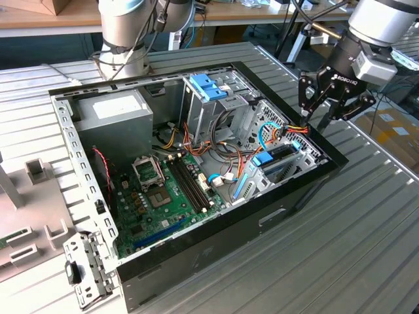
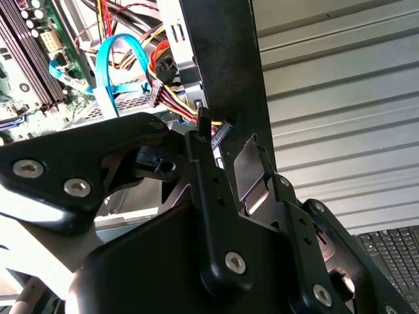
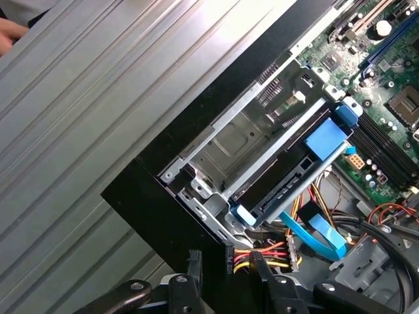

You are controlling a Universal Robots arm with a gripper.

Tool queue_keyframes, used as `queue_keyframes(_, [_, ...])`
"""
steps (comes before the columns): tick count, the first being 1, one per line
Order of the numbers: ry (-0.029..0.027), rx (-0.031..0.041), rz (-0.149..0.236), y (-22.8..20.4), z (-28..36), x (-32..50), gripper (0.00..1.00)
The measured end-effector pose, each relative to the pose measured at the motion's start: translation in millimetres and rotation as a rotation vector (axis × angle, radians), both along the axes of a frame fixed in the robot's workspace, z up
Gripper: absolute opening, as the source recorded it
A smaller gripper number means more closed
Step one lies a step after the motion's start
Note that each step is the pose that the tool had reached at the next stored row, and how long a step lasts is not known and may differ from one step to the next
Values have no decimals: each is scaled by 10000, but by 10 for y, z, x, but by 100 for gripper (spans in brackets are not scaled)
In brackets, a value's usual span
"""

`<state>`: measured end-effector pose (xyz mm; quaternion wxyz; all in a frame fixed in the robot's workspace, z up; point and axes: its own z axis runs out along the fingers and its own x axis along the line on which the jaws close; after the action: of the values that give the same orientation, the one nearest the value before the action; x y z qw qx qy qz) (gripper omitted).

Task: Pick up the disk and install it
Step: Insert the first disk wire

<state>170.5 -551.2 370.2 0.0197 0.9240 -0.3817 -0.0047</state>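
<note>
One open black desktop computer case [image 1: 288, 196] on the ribbed metal table [image 1: 366, 261]. One green motherboard [image 1: 163, 196]. One grey boxy power supply [image 1: 114, 111]. One dark silvery disk with blue rails [image 3: 298, 170] in the drive cage. One black robot gripper [image 1: 330, 108]. One grey robot arm base [image 1: 124, 33], counted in the exterior view.

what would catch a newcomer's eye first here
The open computer case on the ribbed table, green motherboard exposed. Above the case corner at the exterior view's right hangs the black gripper, jaws part open, holding nothing. Just below it the blue-railed disk sits in the metal bay, beside a curved blue cable.
</note>
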Motion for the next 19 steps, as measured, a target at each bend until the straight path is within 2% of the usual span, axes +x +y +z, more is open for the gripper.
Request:
queue_keyframes(8, [0,1,2,-46,-45,0,42])
queue_keyframes(19, [0,1,6,-48,-68,0,42])
